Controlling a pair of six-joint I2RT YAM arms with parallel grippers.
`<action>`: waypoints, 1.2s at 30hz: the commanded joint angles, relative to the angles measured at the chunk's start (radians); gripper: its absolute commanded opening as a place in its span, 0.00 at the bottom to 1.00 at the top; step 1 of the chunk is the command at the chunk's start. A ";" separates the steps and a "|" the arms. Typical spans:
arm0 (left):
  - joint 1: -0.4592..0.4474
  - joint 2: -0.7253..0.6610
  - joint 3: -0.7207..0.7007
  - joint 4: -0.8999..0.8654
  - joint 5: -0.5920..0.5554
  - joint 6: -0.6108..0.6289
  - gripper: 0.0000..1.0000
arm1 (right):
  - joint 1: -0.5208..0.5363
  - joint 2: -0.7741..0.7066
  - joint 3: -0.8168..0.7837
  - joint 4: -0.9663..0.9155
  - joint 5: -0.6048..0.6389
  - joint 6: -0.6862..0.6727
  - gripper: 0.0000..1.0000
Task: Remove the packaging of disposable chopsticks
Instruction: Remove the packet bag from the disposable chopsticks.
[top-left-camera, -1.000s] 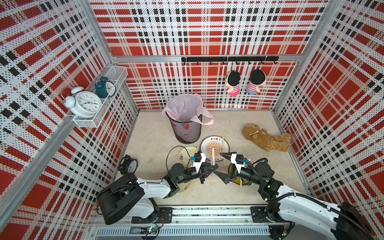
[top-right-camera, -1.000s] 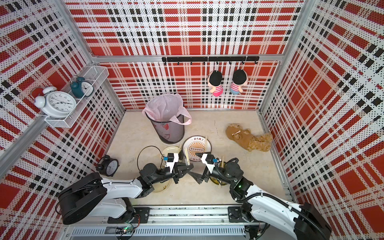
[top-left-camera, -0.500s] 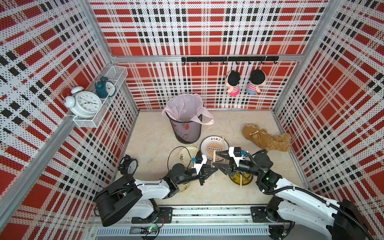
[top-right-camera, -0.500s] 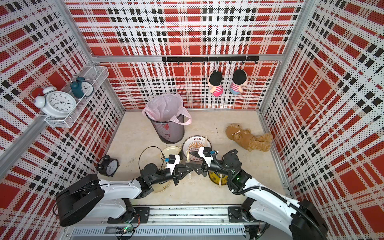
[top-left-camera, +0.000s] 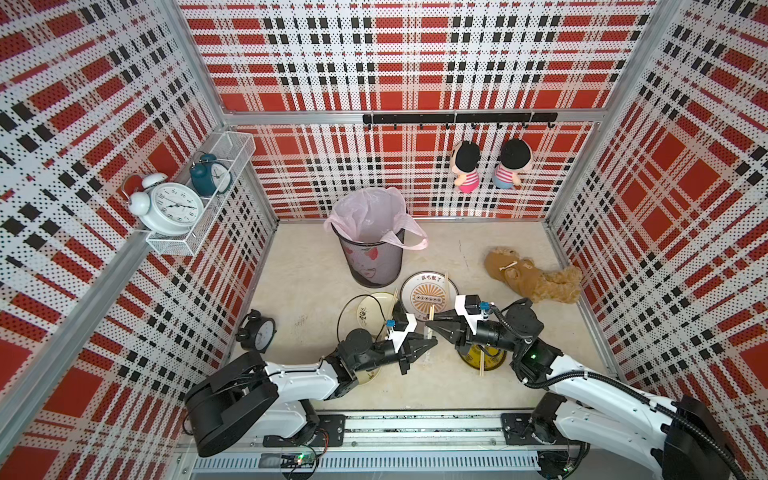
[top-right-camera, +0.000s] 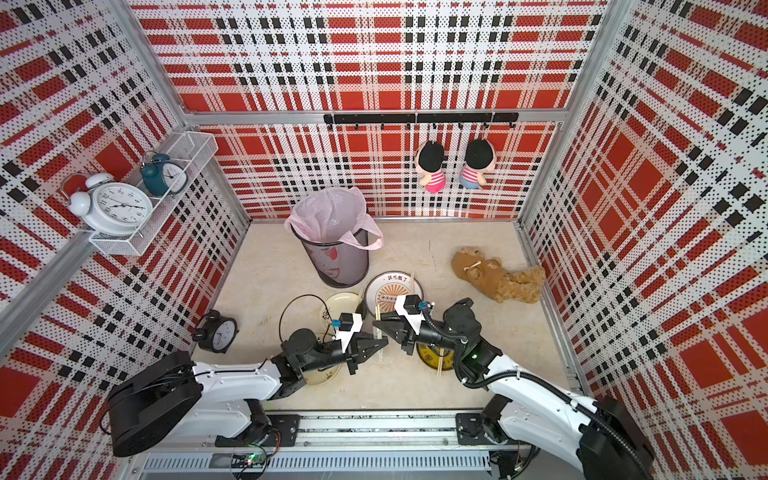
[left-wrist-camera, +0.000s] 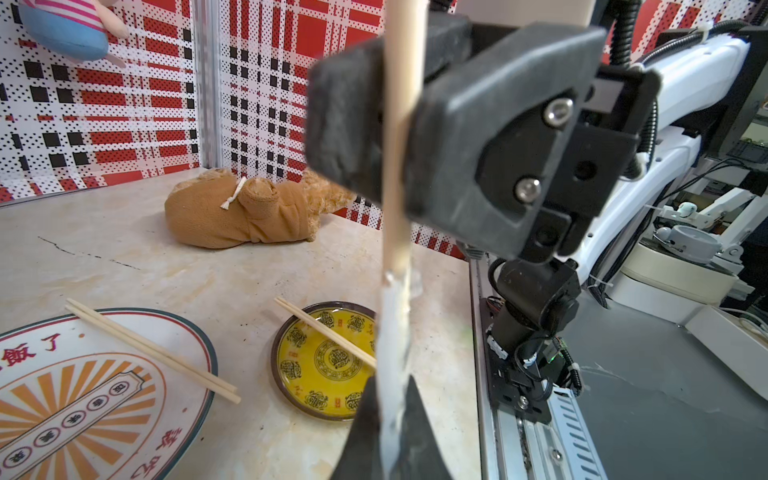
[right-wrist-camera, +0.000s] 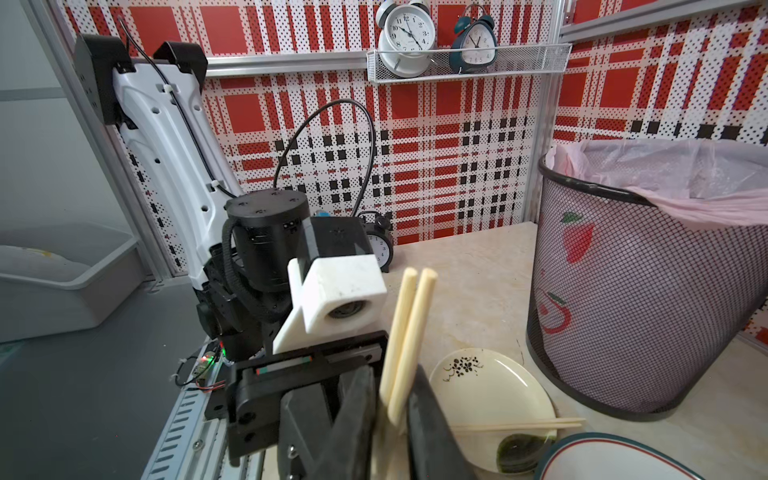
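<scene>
When the floor is read as a clock face in both top views, with 12 o'clock at the back wall and the dial centred where the two grippers meet, the left gripper (top-left-camera: 432, 343) enters from 8 o'clock and the right gripper (top-left-camera: 428, 326) from 3 o'clock. Their tips are almost touching.

Left gripper: the jaws are closed on the packaging sleeve (left-wrist-camera: 392, 332), clamping its 6 o'clock portion.

Right gripper: the jaws are closed on the bare wood of the chopstick pair (left-wrist-camera: 397, 208), just to the 12 o'clock side of the left gripper.

The chopstick pair runs roughly along the 12-to-6 line. The sleeve covers it from the left jaws to a ragged open edge short of the right gripper's pads (left-wrist-camera: 345, 124). Beyond that edge the wood is uncovered. In the right wrist view, the two stick ends project side by side past the closed right jaws.

Surrounding items:
- Loose chopsticks (top-left-camera: 446, 286) lie across the large patterned plate (top-left-camera: 415, 282) at 12 o'clock.
- A second loose set (left-wrist-camera: 324, 332) lies across the yellow dish (left-wrist-camera: 316, 386) at 4 o'clock.
- A third set (top-left-camera: 394, 298) rests on the cream plate (top-left-camera: 368, 307) at 10 o'clock.
- The mesh bin (top-left-camera: 374, 266), lined with a pink bag (top-left-camera: 365, 216), stands at 11 o'clock.
- A brown plush toy (top-left-camera: 532, 278) lies at 2 o'clock.
- A black alarm clock (top-left-camera: 257, 332) sits at 9 o'clock.
</scene>
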 joint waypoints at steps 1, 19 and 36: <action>-0.005 0.000 0.016 -0.013 -0.019 0.016 0.00 | -0.005 -0.021 0.002 0.020 -0.017 -0.013 0.09; 0.006 -0.083 0.023 0.039 -0.083 0.032 0.61 | -0.005 -0.030 -0.025 0.047 -0.042 -0.003 0.00; 0.014 0.016 0.015 0.083 -0.004 0.010 0.16 | -0.005 -0.028 -0.039 0.109 -0.051 0.019 0.00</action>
